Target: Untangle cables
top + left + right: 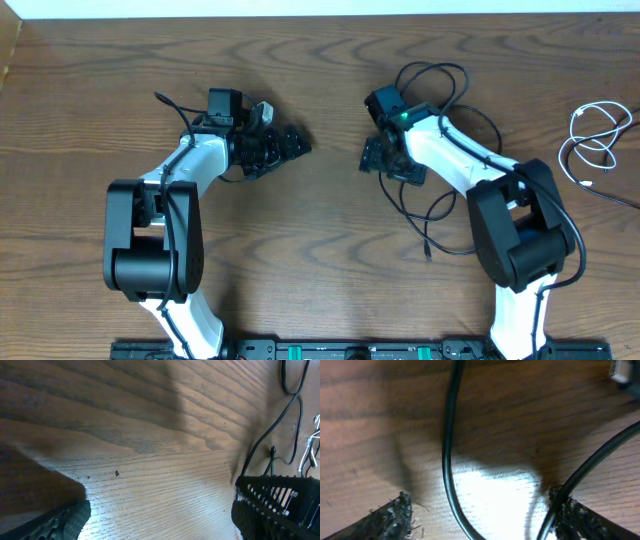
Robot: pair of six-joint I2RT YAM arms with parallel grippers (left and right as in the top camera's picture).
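Note:
The black cord lies in loose loops around and under my right arm, trailing down to a plug end. The white cord is coiled apart from it at the far right edge. My right gripper is low over the table and open. In the right wrist view one black cord strand runs between the fingers of the right gripper, and a second strand crosses the right fingertip. My left gripper is open over bare wood, well left of the cords.
The wooden table carries both arms. In the left wrist view the black cord and a bit of the white cord show at the far right. A pale plug sits at the right wrist view's top right corner.

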